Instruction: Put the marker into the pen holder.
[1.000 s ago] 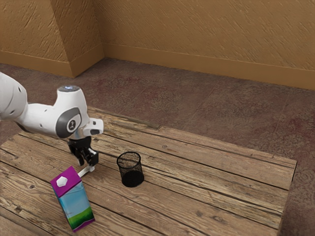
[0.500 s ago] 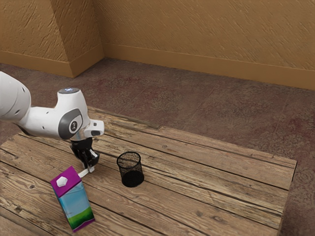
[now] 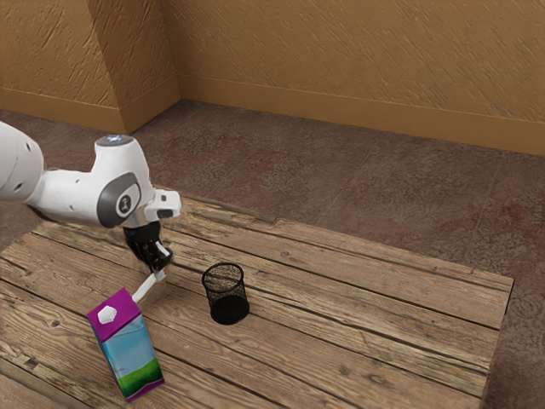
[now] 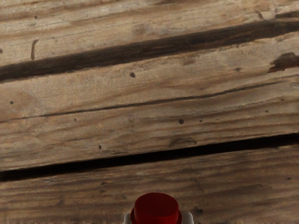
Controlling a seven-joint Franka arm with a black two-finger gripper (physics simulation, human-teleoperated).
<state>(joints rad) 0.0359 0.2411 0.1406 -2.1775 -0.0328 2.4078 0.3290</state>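
In the wrist view, the lower edge of the frame cuts off the red end of the marker (image 4: 156, 207), with a pale fingertip (image 4: 187, 218) just visible on either side of it. The tool (image 3: 159, 267) is closed on the marker, which shows in the exterior view as a thin white stick slanting down toward the lower left, left of centre. Its lower end meets the outline of the carton (image 3: 129, 348); whether they touch is hard to tell. The arm (image 3: 72, 195) is cut off at the left edge. Right of the tool, the black mesh pen holder (image 3: 228, 296) stands upright on the wooden tabletop (image 3: 358, 298), its dark base showing through the mesh. The carton, with a white cap, is at lower left, its inside hidden.
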